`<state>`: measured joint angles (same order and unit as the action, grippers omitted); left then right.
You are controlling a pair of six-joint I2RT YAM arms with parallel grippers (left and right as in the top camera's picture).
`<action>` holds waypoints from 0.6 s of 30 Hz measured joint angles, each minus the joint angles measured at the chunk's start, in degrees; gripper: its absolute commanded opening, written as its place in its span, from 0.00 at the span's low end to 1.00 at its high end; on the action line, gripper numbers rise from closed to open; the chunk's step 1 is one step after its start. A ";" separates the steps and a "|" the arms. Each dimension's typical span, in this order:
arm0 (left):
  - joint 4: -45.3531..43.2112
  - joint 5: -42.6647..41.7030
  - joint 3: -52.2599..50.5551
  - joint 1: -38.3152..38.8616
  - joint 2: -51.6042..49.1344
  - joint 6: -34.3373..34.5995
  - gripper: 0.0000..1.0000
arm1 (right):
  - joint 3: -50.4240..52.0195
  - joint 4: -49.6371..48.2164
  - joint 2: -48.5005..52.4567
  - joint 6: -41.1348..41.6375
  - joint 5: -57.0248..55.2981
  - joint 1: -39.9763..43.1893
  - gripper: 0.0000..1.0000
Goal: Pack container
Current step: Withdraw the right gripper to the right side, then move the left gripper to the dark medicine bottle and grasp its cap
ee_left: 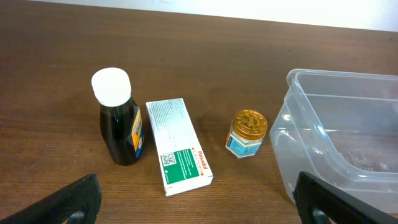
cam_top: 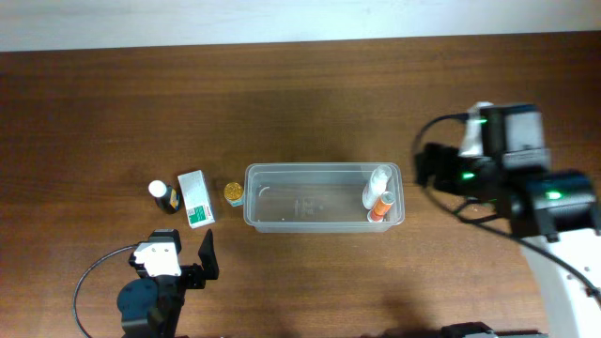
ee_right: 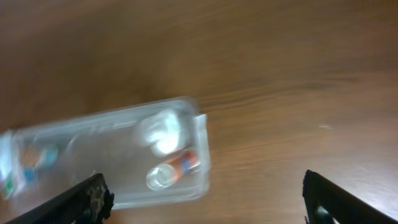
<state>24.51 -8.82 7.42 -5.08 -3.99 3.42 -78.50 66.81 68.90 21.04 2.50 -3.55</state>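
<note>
one container (cam_top: 282, 214) sits at the middle of the table (cam_top: 310, 94), long side running left to right. it is clear plastic with rounded corners and a thick rim.

two things are inside it, both at its right end: one white bottle (cam_top: 378, 178) and one orange bottle (cam_top: 379, 205), side by side and seemingly touching. the rest of the bin floor is bare. the right wrist view shows the same pair, but blurred, so i cannot read the labels.

three things stand on the table off the container's left end, in a row. nearest is one small jar (ee_left: 246, 134) with a gold lid, upright, just beside the container wall but apart from it. next is one white-and-green box (ee_left: 177, 146), lying flat. farthest left is one dark bottle (ee_left: 120, 127) with a white cap, upright, close against the box; i cannot tell if they touch.

there are two grippers. the left gripper (ee_left: 196, 199) hangs at the near side of the table, facing the row of three, with its fingers (ee_left: 71, 200) spread wide apart. the right gripper (ee_right: 205, 190) is off the container's right end, above the table, its fingers (ee_right: 84, 200) also spread wide, touching neither the container nor the bottles.
</note>
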 measured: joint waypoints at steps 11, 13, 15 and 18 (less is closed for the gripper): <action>-3.63 0.50 -0.04 0.02 0.00 -0.02 0.99 | 0.00 0.44 1.33 0.17 1.77 21.03 0.99; -6.14 0.87 -0.04 0.00 0.00 -0.02 0.99 | 0.00 0.44 1.46 0.13 2.01 21.62 0.98; -8.15 1.11 -0.04 0.00 0.00 -0.02 0.99 | 0.00 0.44 1.55 0.20 2.27 21.68 0.98; -11.45 1.01 -0.13 0.00 -0.02 0.02 0.99 | 0.00 0.46 1.55 0.17 2.60 21.68 0.99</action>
<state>13.06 -7.81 7.29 -5.08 -4.01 3.44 -78.50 67.26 70.46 21.21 5.10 18.13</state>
